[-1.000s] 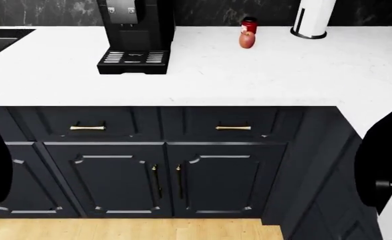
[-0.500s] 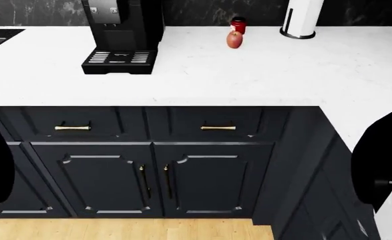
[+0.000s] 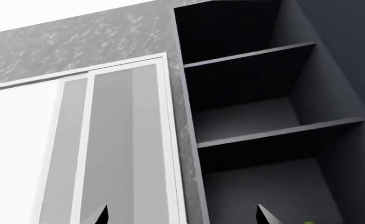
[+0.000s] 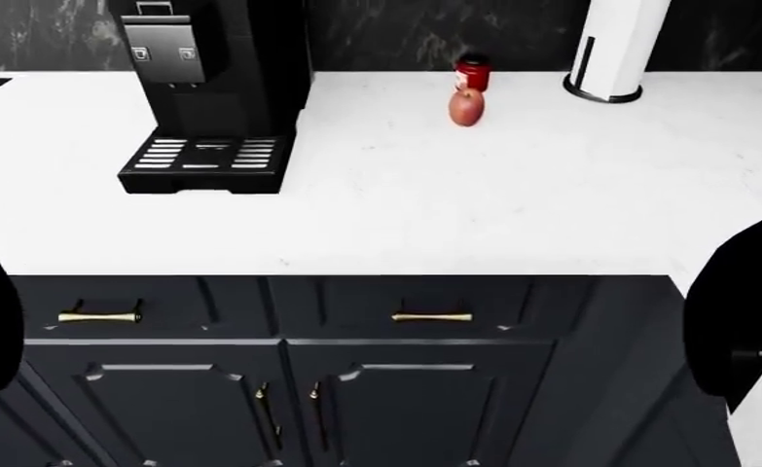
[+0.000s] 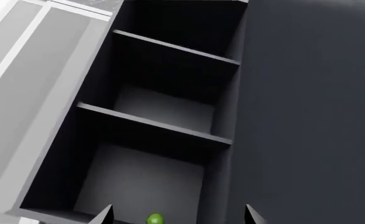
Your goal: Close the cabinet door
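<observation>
Both wrist views look up into an open dark cabinet (image 5: pixel 151 126) with two shelves (image 3: pixel 275 137) and nothing shutting its front. Beside the opening in the right wrist view stands a flat dark panel (image 5: pixel 313 116), apparently the swung-out cabinet door. My left gripper (image 3: pixel 182 217) is open, with only its two fingertips (image 3: pixel 101 215) showing, well short of the cabinet. My right gripper (image 5: pixel 178 217) is open too, its fingertips (image 5: pixel 251 215) framing the lowest compartment. A small green object (image 5: pixel 155 218) lies there. The head view shows neither this cabinet nor the grippers.
Below, a white counter (image 4: pixel 511 204) carries a black coffee machine (image 4: pixel 212 97), an apple (image 4: pixel 466 107), a red jar (image 4: pixel 473 73) and a paper towel roll (image 4: pixel 621 44). The lower cabinet doors (image 4: pixel 394 409) with brass handles are shut. A white-framed panel (image 3: pixel 120 140) adjoins the open cabinet.
The head view has shifted: the coffee machine slid left and the counter and lower cabinets dropped lower in the picture. No door has moved.
</observation>
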